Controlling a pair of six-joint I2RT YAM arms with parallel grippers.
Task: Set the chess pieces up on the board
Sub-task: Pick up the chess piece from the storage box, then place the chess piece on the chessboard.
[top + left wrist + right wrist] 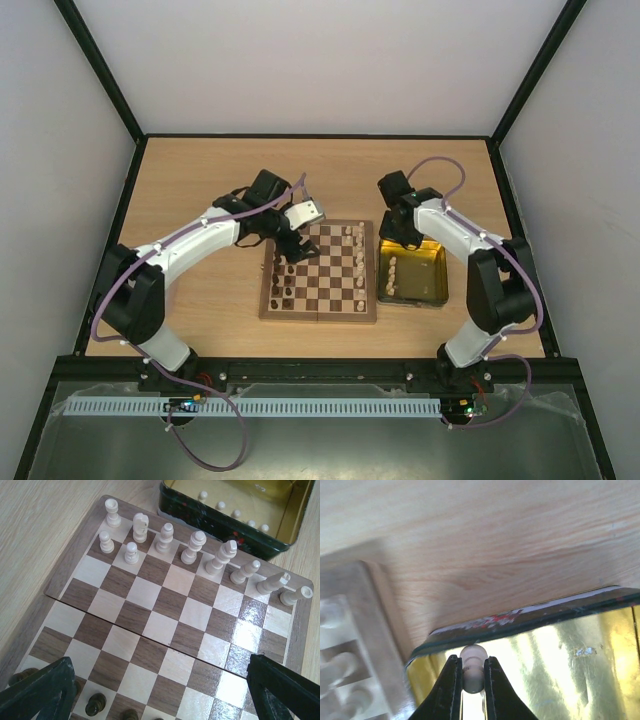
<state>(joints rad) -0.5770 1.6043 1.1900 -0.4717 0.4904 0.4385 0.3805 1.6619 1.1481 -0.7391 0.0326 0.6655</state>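
Right gripper (472,662) fingers pinch a pale pawn (473,655) just below its head, in the far-left corner of the yellow tray (560,645), probably so it lifts upright. Left gripper (160,682) hovers wide open and empty over the board (318,315), probably waiting clear of the pale pieces (192,547) ranked along the right edge.

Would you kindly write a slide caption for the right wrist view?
Right gripper shut on a cream piece in the tray, board blurred at left.
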